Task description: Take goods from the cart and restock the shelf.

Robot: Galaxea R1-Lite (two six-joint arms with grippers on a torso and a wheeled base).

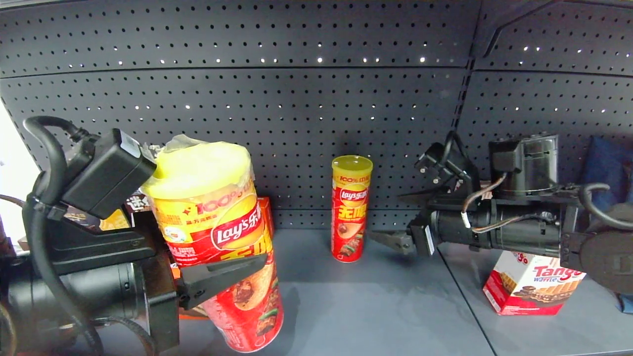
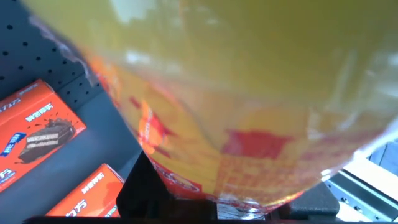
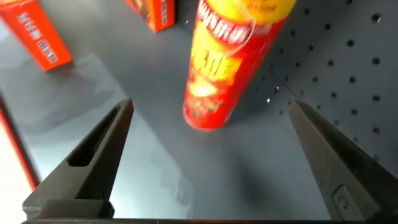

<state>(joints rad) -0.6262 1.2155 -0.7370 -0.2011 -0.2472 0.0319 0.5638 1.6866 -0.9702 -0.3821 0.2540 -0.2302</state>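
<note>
My left gripper [image 1: 232,262] is shut on a large red and yellow chips can [image 1: 217,237] with a yellow lid, held tilted just above the front left of the grey shelf [image 1: 376,306]. In the left wrist view this can [image 2: 249,93] is pressed close against the camera. A second, slimmer chips can [image 1: 351,207] stands upright at the back of the shelf by the pegboard. My right gripper [image 1: 395,222] is open just to its right, fingers pointing at it. In the right wrist view that can [image 3: 230,62] stands a short way beyond the open gripper [image 3: 211,109].
Orange boxes [image 2: 37,137] lie on the shelf behind the held can, one edge showing [image 1: 265,210]. A red and white wafer box [image 1: 531,289] sits under my right arm. A blue bag [image 1: 606,163] is at the far right. The perforated back wall [image 1: 306,123] closes off the shelf.
</note>
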